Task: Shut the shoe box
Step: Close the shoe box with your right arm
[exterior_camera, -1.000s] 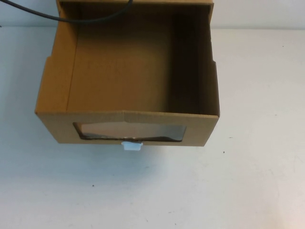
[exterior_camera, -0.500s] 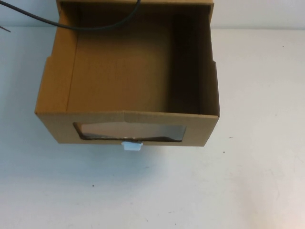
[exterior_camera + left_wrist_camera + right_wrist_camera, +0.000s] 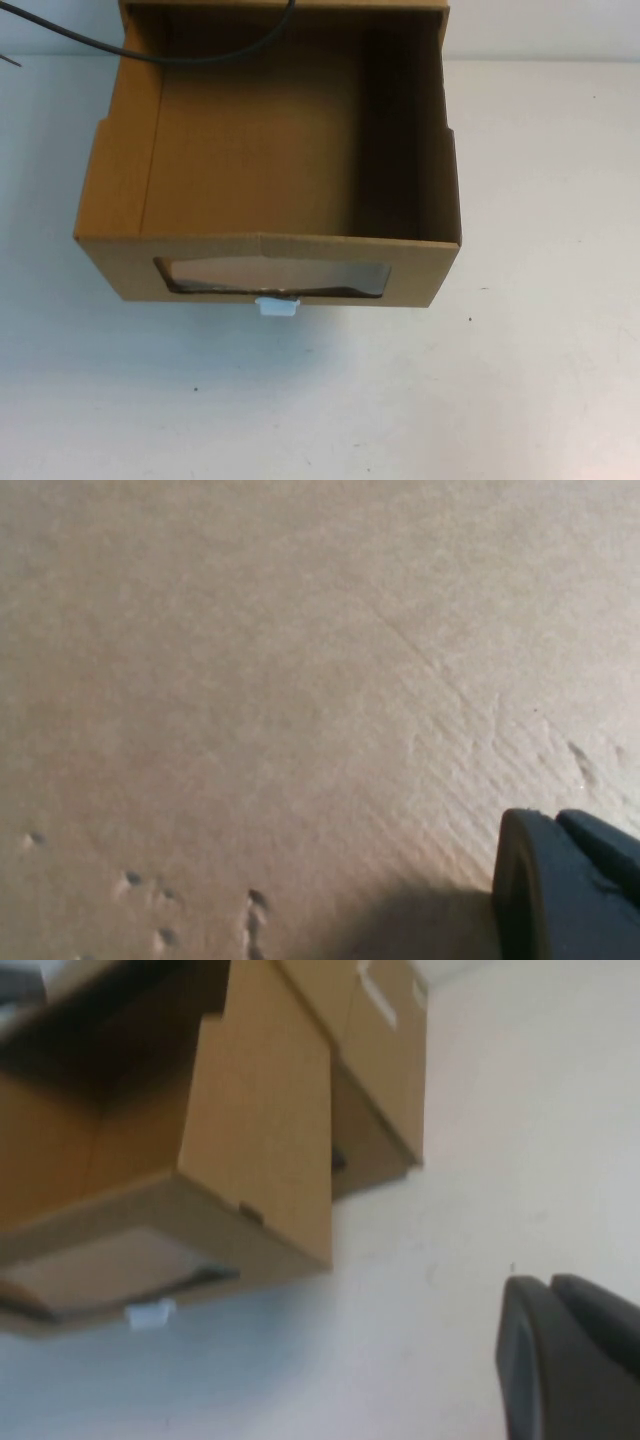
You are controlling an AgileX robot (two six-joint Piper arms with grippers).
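Shoe box drawer pulled open on table; left gripper against cardboard, right gripper beside box; jaw state unclear for both.

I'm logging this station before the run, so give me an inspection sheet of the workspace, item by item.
Surface: white table, a few dark specks.
Job's things: shoe box drawer pulled out, empty; window in its front, white pull tab below.
Clutter: nothing seen.
Left end effector: close against brown cardboard.
Right end effector: over the table, beside the box.
Cables: black cable across the box's far edge.
Surroundings: shoe box's brown outer sleeve behind.
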